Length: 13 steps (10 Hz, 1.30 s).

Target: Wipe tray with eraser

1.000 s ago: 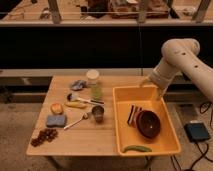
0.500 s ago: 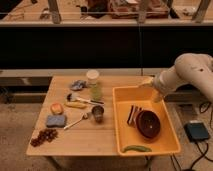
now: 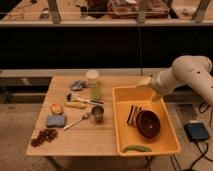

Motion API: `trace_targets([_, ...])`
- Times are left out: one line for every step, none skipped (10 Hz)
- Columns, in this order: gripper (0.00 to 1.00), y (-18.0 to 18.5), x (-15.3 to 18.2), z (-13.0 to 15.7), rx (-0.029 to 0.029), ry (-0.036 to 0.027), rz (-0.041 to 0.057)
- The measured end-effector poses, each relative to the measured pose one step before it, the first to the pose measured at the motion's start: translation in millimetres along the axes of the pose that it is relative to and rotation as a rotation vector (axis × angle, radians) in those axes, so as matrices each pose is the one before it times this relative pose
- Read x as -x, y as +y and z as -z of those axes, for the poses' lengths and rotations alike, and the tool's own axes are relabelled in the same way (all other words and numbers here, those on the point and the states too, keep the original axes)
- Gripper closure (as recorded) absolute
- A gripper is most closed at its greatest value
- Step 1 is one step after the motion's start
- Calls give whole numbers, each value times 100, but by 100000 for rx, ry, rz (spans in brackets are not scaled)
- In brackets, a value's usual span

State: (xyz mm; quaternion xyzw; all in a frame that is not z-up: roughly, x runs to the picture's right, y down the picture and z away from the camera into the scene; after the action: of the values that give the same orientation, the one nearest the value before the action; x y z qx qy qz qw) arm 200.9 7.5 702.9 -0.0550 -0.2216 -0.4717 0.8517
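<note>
The bright-yellow tray (image 3: 120, 125) lies on the right half of the wooden table. Inside it, near the middle, the small striped eraser (image 3: 132, 115) rests just left of a brown bowl (image 3: 149, 124). A green pod (image 3: 136, 148) lies by the tray's front rim. My gripper (image 3: 148, 84) hangs at the end of the white arm, over the tray's far edge and above and behind the eraser, clear of it. It looks open and holds nothing.
Left of the tray stand a metal cup (image 3: 98, 113), a jar of green liquid (image 3: 93, 85), a black-handled brush (image 3: 82, 99), a banana (image 3: 76, 105), an orange fruit (image 3: 56, 108), a blue-grey sponge (image 3: 56, 120) and dark grapes (image 3: 44, 136). A black box (image 3: 196, 131) sits on the floor.
The arm's elbow has dropped lower and swung right. The gripper has stayed near the tray's far edge. Nothing on the table has moved.
</note>
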Motion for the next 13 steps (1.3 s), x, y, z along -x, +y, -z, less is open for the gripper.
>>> trace_targets([35, -1436, -710, -1317, -154, 1603, 12358])
trace_targets([35, -868, -612, -1220, -7, 1559, 10319])
trace_targets([35, -559, -362, -1592, 1110, 2048, 10254])
trace_targets([35, 1, 27, -1247, 2845, 1521, 6222])
trace_targets([35, 37, 98, -873, 1676, -127, 2739])
trace_targets([35, 472, -214, -1342, 3355, -1191, 2248])
trace_targets([35, 337, -190, -1628, 3910, -2366, 1917])
trace_targets([35, 430, -192, -458, 2577, -960, 958])
trace_targets([35, 398, -107, -560, 2318, -1257, 1451])
trace_targets([35, 395, -127, -587, 217, -1981, 3169])
trace_targets([35, 573, 197, -814, -857, -2047, 2491])
trace_targets([35, 738, 380, -941, -226, -1986, 1821])
trace_targets([35, 677, 816, -1280, -159, -2580, 2050])
